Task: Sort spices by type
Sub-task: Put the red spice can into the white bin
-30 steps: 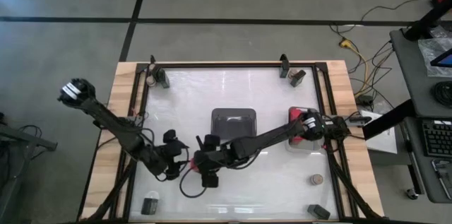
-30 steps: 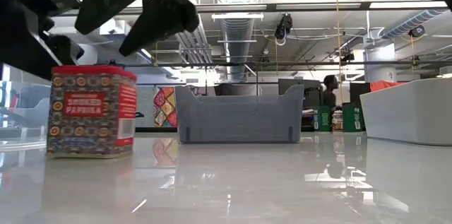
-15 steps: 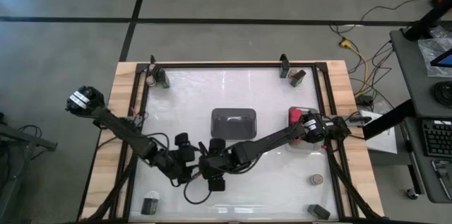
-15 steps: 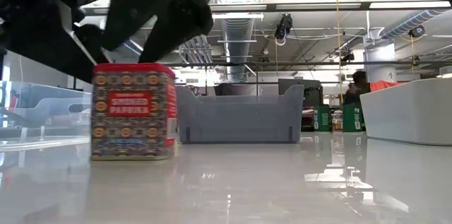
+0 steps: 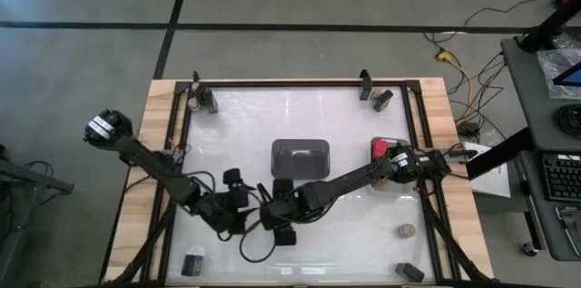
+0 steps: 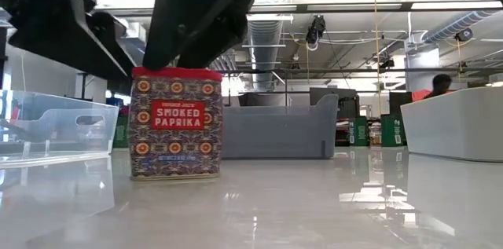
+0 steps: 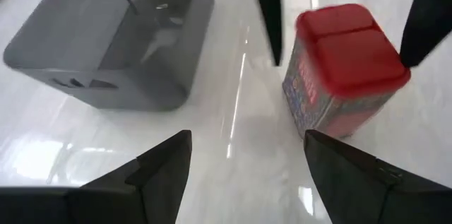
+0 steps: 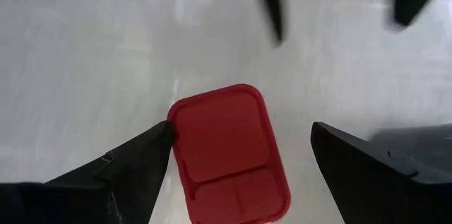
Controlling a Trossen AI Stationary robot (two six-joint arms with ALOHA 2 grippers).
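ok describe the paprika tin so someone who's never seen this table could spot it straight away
Start at the dark grey tray in the middle of the table. Just in front of it, where both arms meet, the smoked paprika tin stands upright on the white tabletop between the right gripper fingers. Its red lid and patterned label are unlike the dark blocks near the table's corners.
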